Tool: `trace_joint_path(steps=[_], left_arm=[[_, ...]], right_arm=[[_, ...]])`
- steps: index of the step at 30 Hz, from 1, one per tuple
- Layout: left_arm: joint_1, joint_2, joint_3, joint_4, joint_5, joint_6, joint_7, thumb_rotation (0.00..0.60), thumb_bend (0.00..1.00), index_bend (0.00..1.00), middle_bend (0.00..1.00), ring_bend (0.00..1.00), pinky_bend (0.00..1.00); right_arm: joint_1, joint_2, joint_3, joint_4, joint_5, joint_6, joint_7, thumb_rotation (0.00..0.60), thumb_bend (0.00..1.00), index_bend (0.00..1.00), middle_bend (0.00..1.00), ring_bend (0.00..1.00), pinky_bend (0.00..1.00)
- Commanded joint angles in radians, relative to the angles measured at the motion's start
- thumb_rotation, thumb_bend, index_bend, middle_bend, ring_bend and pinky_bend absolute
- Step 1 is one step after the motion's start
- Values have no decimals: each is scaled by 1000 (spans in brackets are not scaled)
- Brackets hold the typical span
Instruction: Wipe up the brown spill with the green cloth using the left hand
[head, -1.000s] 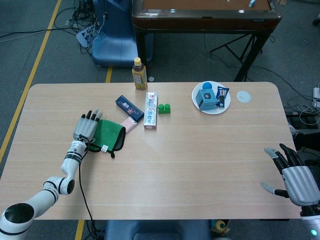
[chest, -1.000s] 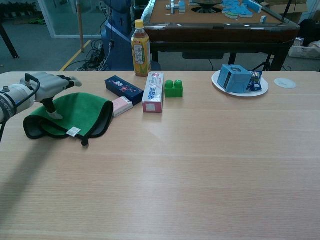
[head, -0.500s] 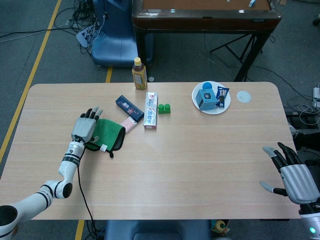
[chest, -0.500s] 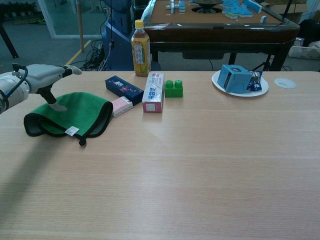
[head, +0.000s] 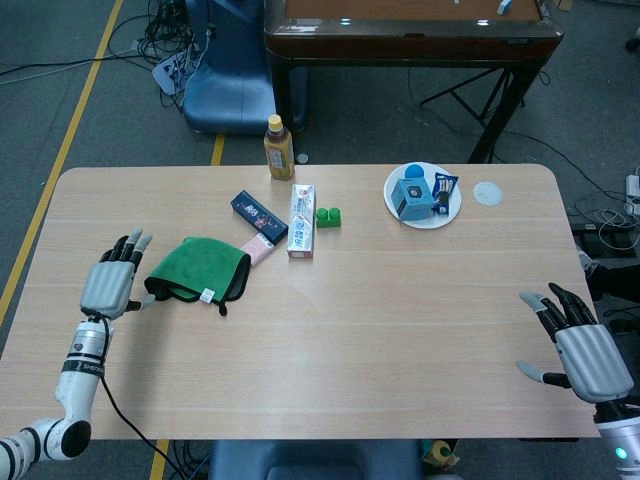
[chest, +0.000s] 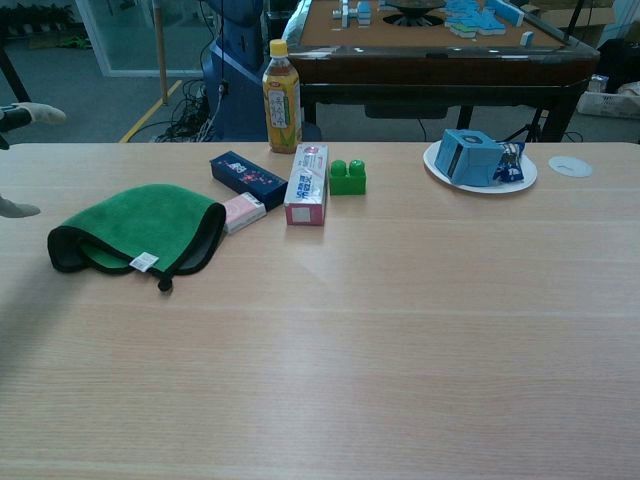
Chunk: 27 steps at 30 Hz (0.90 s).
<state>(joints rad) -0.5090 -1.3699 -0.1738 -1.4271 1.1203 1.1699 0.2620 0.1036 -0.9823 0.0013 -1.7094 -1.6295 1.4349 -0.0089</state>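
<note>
While the left robot hand (head: 108, 288) hangs released over the counter (head: 400, 300), fingers spread and holding nothing, the green cloth (head: 198, 270) lies folded just to its right, apart from it. Beyond the cloth: pink packet (head: 259, 249), dark blue box (head: 258, 215). Right robot hand (head: 585, 350) released, far across; brown spill not discernible

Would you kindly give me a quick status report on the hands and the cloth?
Left hand open, beside cloth, not touching. Right hand open, idle at near right edge. Cloth bunched on table, unheld. No brown spill visible.
</note>
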Motion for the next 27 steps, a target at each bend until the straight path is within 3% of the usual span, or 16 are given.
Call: trace_joint_path(steps=[1,16,27], left_arm=[[66,51,32,-77,9,69,1,600,171,0,0,0,170],[343,157,148,-269,124,401,-16,600,171,0,0,0,170],[443,177,185,-316,197,490,-3,600,171,0,0,0,170]], right_arm=[[10,-5,1,11,-4,-11,8,600,178,84,202,42,91],[55,-41,-12,70,-92,-15,86,600,179,86,214,51,91],[68,-51,-16,65,-88,-24,70,600,179,86,214,52,91]])
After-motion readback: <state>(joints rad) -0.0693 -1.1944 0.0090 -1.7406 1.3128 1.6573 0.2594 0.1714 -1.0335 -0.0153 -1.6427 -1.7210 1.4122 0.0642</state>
